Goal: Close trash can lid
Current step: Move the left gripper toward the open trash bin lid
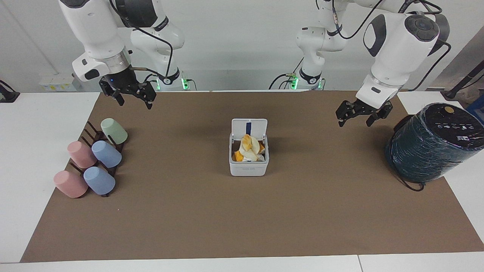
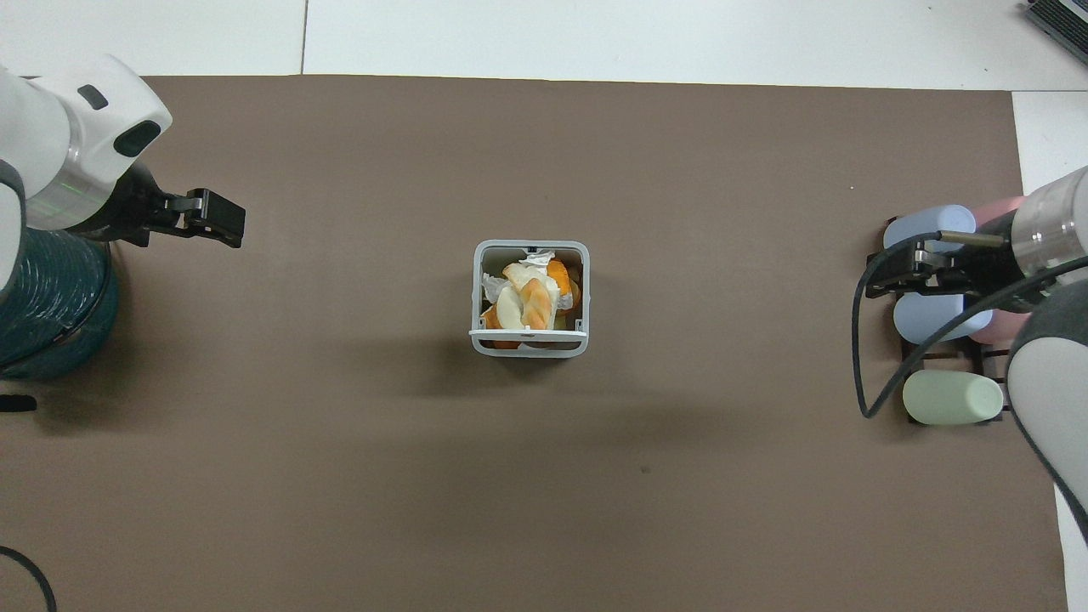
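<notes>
The small white trash can [image 1: 248, 169] stands at the middle of the brown mat and is full of crumpled white and orange paper [image 1: 249, 148]. Its lid [image 1: 249, 128] stands upright, open, on the side nearer to the robots, with the dark blue strip on its inner face showing. In the overhead view the trash can [image 2: 529, 350] shows from above and the lid [image 2: 528, 334] edge-on. My left gripper [image 1: 355, 120] [image 2: 223, 219] hangs open and empty over the mat beside the green cylinder. My right gripper [image 1: 134, 101] [image 2: 884, 276] hangs open and empty over the cup rack. Both are well apart from the can.
A large dark green wrapped cylinder [image 1: 431, 143] [image 2: 51, 297] stands at the left arm's end of the table. A dark rack with several pastel cups [image 1: 92, 162] [image 2: 943, 314] lies at the right arm's end. A cable [image 2: 858, 357] hangs from the right arm.
</notes>
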